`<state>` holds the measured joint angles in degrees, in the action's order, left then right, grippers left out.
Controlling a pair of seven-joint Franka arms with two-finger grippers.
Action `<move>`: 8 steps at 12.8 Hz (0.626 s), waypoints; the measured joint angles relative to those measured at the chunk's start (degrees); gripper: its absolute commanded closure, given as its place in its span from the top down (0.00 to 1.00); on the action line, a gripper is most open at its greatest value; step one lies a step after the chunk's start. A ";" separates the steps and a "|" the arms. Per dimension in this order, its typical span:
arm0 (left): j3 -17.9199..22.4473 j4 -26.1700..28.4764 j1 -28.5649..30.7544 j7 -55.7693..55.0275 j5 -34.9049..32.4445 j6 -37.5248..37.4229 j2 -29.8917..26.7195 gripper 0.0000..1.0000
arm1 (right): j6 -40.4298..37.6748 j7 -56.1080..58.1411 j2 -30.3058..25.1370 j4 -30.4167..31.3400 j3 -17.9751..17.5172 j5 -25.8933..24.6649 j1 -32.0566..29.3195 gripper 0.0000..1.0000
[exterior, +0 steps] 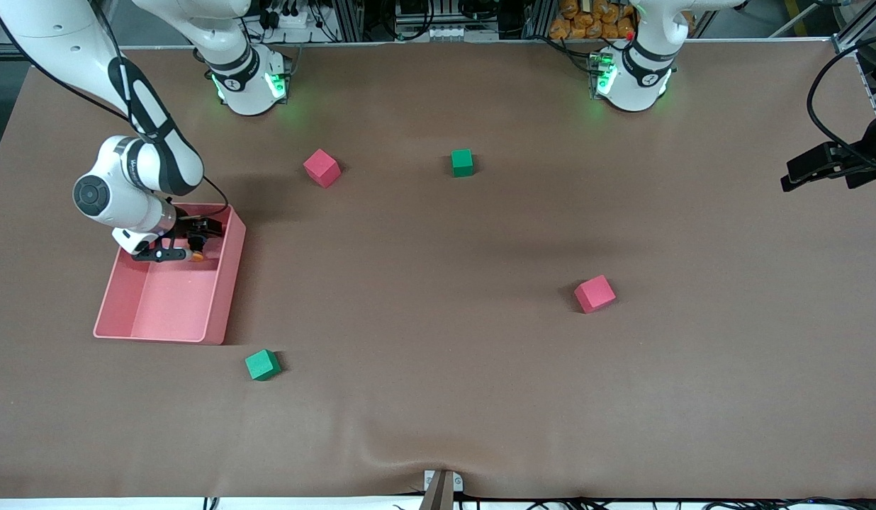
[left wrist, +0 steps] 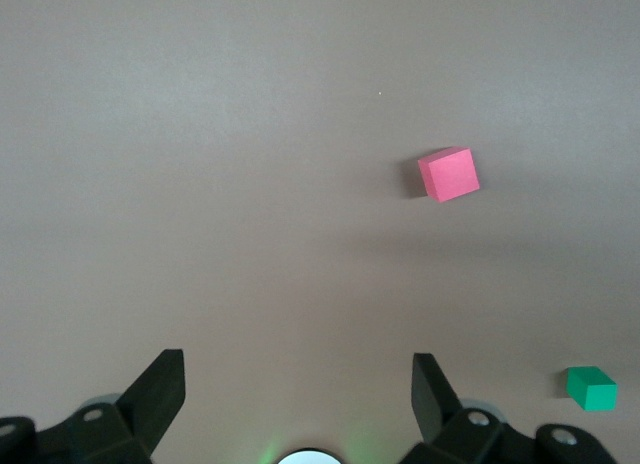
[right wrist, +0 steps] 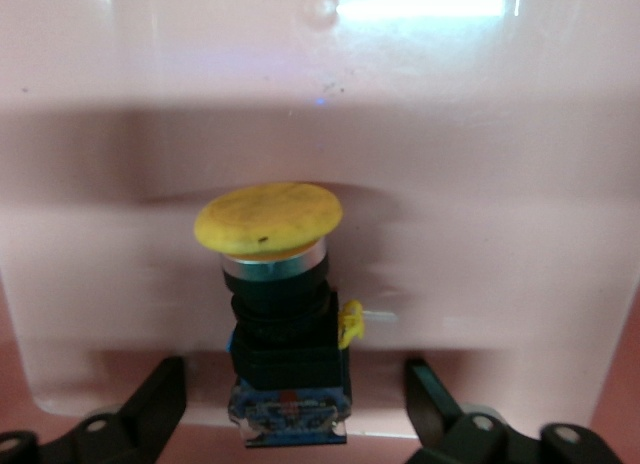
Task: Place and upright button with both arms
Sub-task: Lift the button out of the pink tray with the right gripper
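Presently the right pincer [exterior: 195,248] is down inside the pink bin [exterior: 224,297] at the right arm's end of the table [exterior: 438,397], in the bin's end farther from the front camera and close to its wall. Its fingers [right wrist: 150,404] stand apart on either side of the button [right wrist: 275,314], which lies in the bin between them; no contact shows. The right wrist view shows the button's yellow-orange cap, black body and a small yellow tab, which the front view gives only as an orange speck. No legible writing appears on it. The left pincer [left wrist: 298,394] hangs over bare table at the left arm's end, waiting, its fingers [left wrist: 160,389] spread wide. The left wrist view shows a pink cube [left wrist: 448,174] and a green cube [left wrist: 591,388]. The front view shows four cubes: pink [exterior: 322,168] and green [exterior: 462,162] nearer the bases, pink [exterior: 594,294] mid-table, green [exterior: 262,365] near the bin's corner. Wide open cloth lies between them.
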<state>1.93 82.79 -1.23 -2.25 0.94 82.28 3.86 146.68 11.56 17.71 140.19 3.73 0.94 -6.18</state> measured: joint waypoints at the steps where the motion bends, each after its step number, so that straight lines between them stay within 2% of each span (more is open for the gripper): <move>1: 0.00 0.00 0.00 0.00 0.00 0.00 0.00 1.00 | 0.00 0.11 -0.24 -0.07 0.02 0.00 -0.01 0.31; 8: 0.00 0.00 0.01 0.00 0.01 0.00 0.00 1.00 | -0.05 0.32 -0.79 -0.08 -0.21 0.00 0.03 0.09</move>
<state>1.94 82.79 -1.22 -2.25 0.94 82.28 3.87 146.64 11.88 16.91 140.11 3.52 0.94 -6.15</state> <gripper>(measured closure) 0.000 0.573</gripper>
